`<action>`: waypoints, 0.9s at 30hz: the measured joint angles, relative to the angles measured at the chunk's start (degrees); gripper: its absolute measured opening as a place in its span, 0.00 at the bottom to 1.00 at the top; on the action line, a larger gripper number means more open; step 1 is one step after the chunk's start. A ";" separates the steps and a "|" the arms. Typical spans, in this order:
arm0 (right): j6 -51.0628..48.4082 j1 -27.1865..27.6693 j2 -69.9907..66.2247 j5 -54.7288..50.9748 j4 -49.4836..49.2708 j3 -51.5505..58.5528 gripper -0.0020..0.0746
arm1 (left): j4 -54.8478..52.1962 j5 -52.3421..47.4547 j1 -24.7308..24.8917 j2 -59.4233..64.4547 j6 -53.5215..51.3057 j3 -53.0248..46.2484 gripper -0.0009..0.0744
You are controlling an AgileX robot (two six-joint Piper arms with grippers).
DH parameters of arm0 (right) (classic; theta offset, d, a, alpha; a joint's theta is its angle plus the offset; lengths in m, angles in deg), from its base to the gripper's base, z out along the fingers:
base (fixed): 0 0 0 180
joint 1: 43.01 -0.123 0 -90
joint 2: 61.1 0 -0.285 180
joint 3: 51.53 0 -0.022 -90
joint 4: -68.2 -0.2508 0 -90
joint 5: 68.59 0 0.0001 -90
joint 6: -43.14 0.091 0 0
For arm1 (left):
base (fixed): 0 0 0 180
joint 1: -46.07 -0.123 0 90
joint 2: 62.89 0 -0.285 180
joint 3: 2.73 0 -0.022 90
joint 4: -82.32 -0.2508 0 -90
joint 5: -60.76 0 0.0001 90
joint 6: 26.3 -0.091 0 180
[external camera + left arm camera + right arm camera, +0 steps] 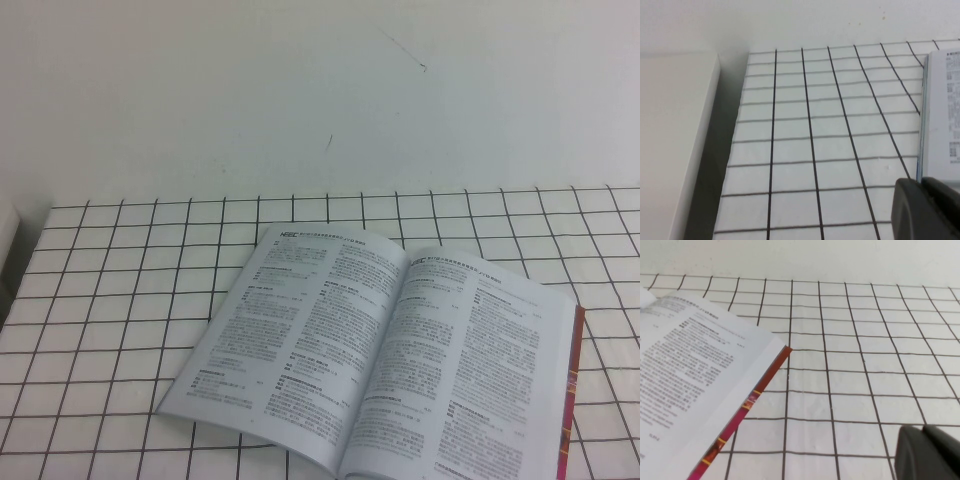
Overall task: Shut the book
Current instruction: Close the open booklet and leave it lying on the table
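An open book (380, 350) lies face up on the black-gridded white table (120, 300), near side, right of centre, its printed pages spread and its red cover edge (572, 400) showing on the right. Neither arm appears in the high view. The left gripper (925, 202) sits low over the grid just left of the book's left page edge; the right gripper (929, 447) sits over the grid to the right of the red cover. Whether either is open or closed cannot be told. A white block (675, 140) lies at the table's left edge
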 joint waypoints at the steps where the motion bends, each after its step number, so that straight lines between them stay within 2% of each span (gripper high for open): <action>1: 0.00 0.00 0.00 0.69 0.00 0.11 0.02 | 0.00 1.29 0.00 0.00 0.00 -0.14 0.01; 5: 0.00 0.00 0.00 7.73 0.00 0.49 0.02 | 0.00 9.40 0.00 0.00 -0.04 -0.37 0.01; 10: -0.70 0.00 0.00 25.03 0.00 0.49 0.02 | 0.00 26.50 0.00 0.00 -0.04 -0.37 0.01; 16: -0.98 0.00 0.00 41.86 0.00 0.49 0.02 | 0.00 39.73 0.00 0.00 -0.04 -0.37 0.01; 23: -1.84 0.00 0.00 46.05 -0.38 0.49 0.02 | 0.00 43.92 0.00 0.00 -0.04 -0.37 0.01; 27: -1.84 0.00 0.00 39.72 -0.38 -1.17 0.02 | 0.00 44.07 0.00 0.00 0.08 -0.37 0.01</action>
